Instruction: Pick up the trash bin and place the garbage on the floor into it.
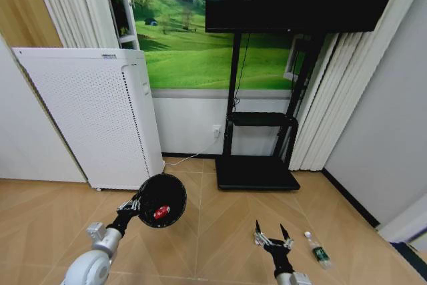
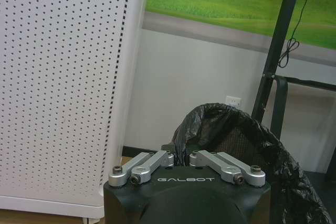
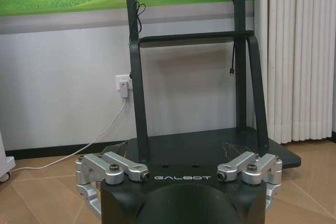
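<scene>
My left gripper [image 1: 135,205] is shut on the rim of the trash bin [image 1: 160,199], a round black mesh basket lined with a black bag, held tilted above the floor with its mouth toward the camera. A red-and-white piece of garbage [image 1: 161,213] lies inside it. In the left wrist view the fingers pinch the bagged rim of the trash bin [image 2: 236,135]. My right gripper [image 1: 272,237] hangs open over the floor with nothing between its fingers. A small clear bottle with a green label [image 1: 319,250] lies on the floor just right of it.
A tall white perforated appliance [image 1: 100,118] stands behind the bin at left. The black TV stand's base [image 1: 257,173] sits ahead by the wall, with a white cord [image 3: 94,142] running to a socket. Curtains [image 1: 333,98] and a grey wall close in the right side.
</scene>
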